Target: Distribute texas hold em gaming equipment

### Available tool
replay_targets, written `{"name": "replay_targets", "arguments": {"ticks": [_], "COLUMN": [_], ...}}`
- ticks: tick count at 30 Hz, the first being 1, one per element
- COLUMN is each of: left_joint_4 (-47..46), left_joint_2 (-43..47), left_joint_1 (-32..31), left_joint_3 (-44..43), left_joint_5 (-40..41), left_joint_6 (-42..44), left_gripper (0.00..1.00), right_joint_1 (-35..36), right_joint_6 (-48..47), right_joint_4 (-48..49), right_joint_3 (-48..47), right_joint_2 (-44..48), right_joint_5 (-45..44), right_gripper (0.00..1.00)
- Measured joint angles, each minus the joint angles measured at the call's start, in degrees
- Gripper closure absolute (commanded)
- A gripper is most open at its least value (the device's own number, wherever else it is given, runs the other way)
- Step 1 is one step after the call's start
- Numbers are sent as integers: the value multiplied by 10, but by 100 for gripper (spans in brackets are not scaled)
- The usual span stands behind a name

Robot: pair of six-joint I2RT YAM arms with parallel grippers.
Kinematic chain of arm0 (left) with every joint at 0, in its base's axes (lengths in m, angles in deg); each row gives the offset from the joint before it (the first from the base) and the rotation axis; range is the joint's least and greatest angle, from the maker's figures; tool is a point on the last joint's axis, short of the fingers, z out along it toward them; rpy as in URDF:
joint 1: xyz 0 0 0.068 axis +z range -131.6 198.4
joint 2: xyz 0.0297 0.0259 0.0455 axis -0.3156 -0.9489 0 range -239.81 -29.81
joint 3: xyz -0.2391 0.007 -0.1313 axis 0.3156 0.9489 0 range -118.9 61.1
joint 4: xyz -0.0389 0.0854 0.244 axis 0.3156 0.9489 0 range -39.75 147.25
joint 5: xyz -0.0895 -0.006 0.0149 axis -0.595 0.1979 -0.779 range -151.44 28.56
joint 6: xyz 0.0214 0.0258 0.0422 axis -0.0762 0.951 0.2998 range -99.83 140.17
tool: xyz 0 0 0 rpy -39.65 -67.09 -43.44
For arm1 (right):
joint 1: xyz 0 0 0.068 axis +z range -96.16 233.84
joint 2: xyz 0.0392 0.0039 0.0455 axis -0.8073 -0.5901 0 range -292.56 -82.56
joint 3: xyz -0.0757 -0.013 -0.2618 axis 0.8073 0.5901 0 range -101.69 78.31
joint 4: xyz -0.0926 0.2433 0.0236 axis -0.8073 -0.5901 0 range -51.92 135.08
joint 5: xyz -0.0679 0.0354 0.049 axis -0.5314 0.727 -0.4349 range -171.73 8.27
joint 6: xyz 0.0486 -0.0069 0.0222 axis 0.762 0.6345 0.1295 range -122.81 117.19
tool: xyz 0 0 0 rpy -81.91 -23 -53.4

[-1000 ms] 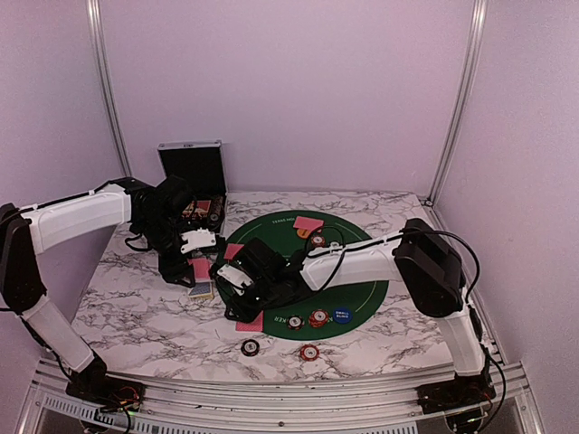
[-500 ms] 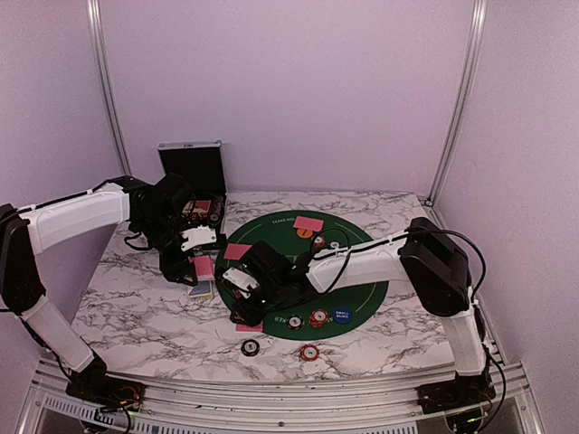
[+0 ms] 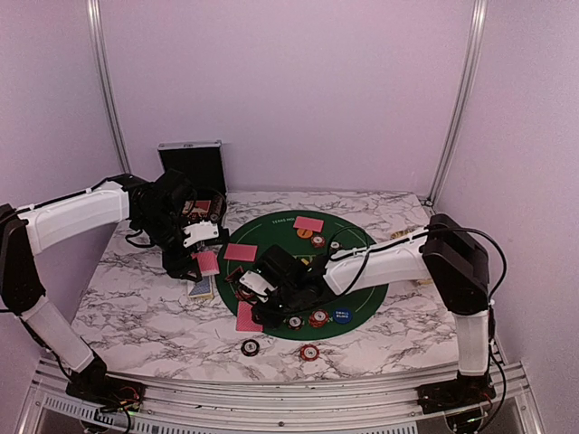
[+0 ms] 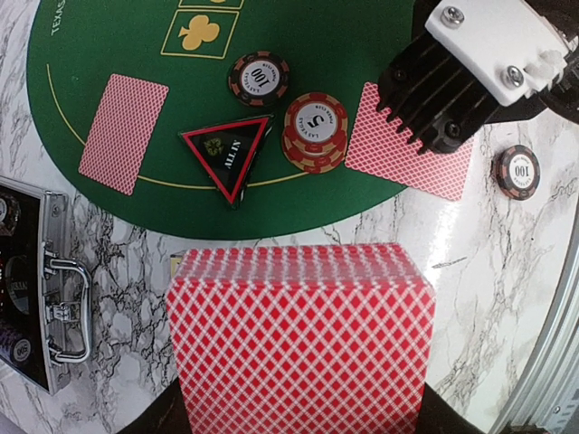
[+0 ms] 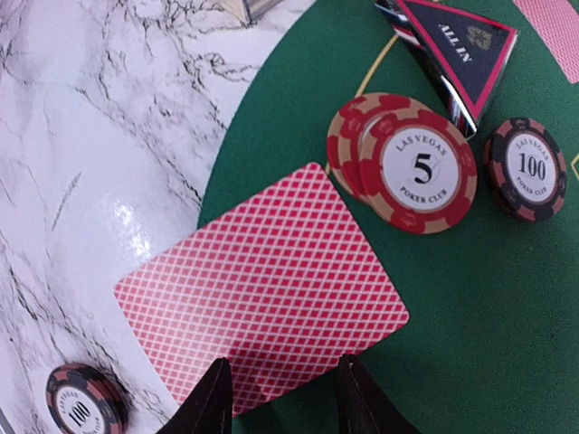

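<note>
My left gripper (image 3: 201,260) is shut on a deck of red-backed playing cards (image 4: 298,334), held above the marble left of the green mat (image 3: 362,271); its fingers are hidden under the deck. My right gripper (image 5: 285,402) stands open just above a single card (image 5: 262,289) that lies flat, half on the mat and half on the marble (image 3: 247,318). Next to that card are two stacked red 5 chips (image 5: 412,167), a black 100 chip (image 5: 531,169) and a triangular ALL IN marker (image 5: 457,50). Two more cards (image 3: 241,252) (image 3: 308,223) lie on the mat.
A black 100 chip (image 3: 250,347) and a red chip (image 3: 309,352) lie on the marble near the front edge. A blue disc (image 3: 341,316) sits on the mat. The open black case (image 3: 192,172) stands at the back left, a card box (image 3: 202,288) below the left gripper.
My right gripper has drawn back to the right, uncovering a card at the mat's near-left edge. The left arm with the deck has hardly moved.
</note>
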Motion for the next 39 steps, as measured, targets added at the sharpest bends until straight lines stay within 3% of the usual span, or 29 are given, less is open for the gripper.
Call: {"name": "replay_targets", "arguments": {"ticks": [6,11,18,25,30,39], "left_joint_4": [0,1,1,3,3,3], "left_joint_2": [10,37,63,75,85,86], "left_joint_1": [11,33,49,61,66,68], "left_joint_3": [0,6,29,44,44,45], "left_joint_5": [0,0,0,-1,-4,-10], "left_joint_6": [0,2,7,19,23,24], "left_gripper": [100,100,100,100,100,100], "right_joint_1": [10,40,70,86,88,83], "right_joint_6": [3,12,38,65,80,96], "right_joint_4": [-18,-29,-44,-83,-94,-85], "right_joint_3": [-4,-57,-120,-179,-175,-87], "right_joint_2": [4,-12,-56,-108,-107,-50], "right_joint_5": [-56,-113,-144,-177,-197,-207], "right_gripper": [35,31,37,53,63,72]}}
